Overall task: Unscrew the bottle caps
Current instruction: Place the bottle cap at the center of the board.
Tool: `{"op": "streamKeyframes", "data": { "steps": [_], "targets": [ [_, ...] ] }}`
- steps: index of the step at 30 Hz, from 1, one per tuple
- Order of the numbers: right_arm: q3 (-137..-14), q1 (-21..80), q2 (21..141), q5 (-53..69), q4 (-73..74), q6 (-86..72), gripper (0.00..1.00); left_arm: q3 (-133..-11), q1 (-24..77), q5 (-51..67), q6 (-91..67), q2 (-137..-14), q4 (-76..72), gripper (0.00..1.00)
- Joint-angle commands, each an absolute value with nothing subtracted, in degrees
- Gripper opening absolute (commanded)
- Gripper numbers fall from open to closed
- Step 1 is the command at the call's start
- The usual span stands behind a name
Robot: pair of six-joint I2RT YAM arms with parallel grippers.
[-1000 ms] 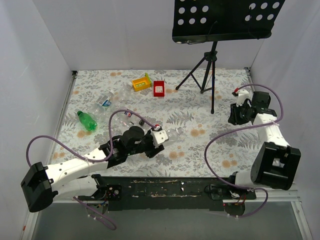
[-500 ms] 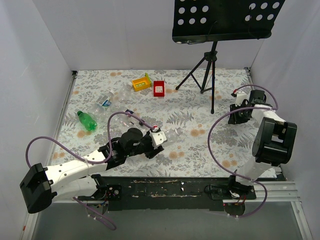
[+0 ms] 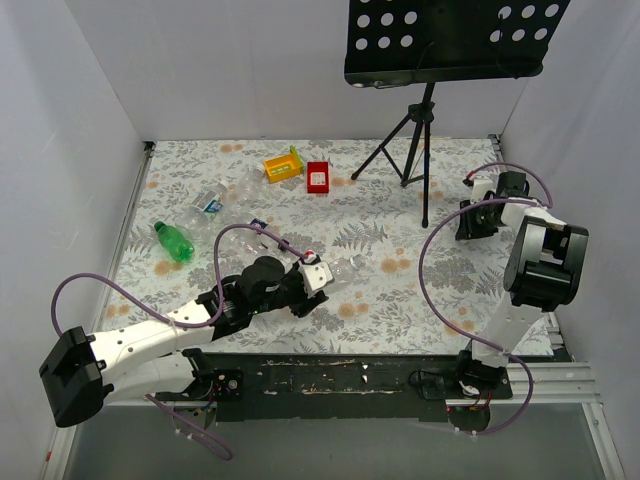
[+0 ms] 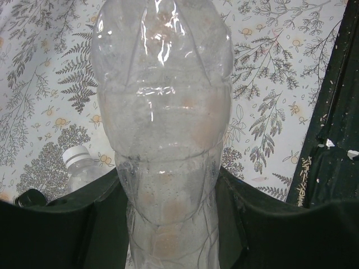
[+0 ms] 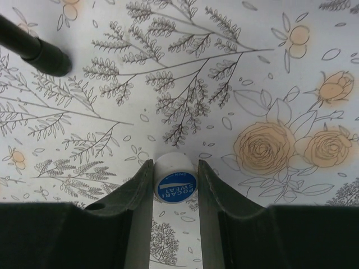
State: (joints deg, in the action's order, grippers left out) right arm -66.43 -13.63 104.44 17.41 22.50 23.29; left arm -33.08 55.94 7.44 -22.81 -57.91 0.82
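Observation:
My left gripper (image 3: 318, 277) is shut on a clear plastic bottle (image 3: 345, 267) near the table's front middle. In the left wrist view the bottle (image 4: 164, 112) fills the frame, with both dark fingers pressed on its sides at my left gripper (image 4: 168, 190). A whitish cap on a clear neck (image 4: 77, 159) lies on the table beside the left finger. My right gripper (image 3: 468, 222) is low at the far right. In the right wrist view my right gripper (image 5: 175, 168) holds a white bottle cap (image 5: 174, 180) with a blue top between its fingertips, just above the flowered cloth.
A green bottle (image 3: 173, 241) and clear blue-labelled bottles (image 3: 207, 204) lie at the left. A yellow tray (image 3: 283, 165) and a red tray (image 3: 318, 177) sit at the back. A black tripod stand (image 3: 412, 140) rises at the back right; one foot (image 5: 40, 54) is near my right gripper.
The right arm's elbow has shifted toward the back, while its gripper came down at the far right. The left arm and its bottle have hardly moved.

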Motion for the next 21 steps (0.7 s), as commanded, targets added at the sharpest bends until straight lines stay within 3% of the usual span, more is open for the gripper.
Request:
{"op": "streamKeyframes", "data": {
  "steps": [1,10,18,21],
  "targets": [
    [-71.6,-12.8,106.5,16.9,22.5,22.1,0.21,-33.0,55.8,7.3,-23.1,-56.6,-1.0,0.01],
    [-76.9,-10.3,110.7,16.1,24.7,21.2,0.31,-32.9,55.8,7.3,-24.4,-55.4,-0.4,0.01],
    [-78.3,-10.1,111.3,16.3,27.1,22.1,0.61,-32.9,55.8,7.7,-25.0,-54.5,-0.4,0.02],
    [-78.0,-10.1,110.7,16.7,27.3,22.5,0.67,-32.9,55.8,8.0,-25.2,-54.4,-0.4,0.01]
  ]
}}
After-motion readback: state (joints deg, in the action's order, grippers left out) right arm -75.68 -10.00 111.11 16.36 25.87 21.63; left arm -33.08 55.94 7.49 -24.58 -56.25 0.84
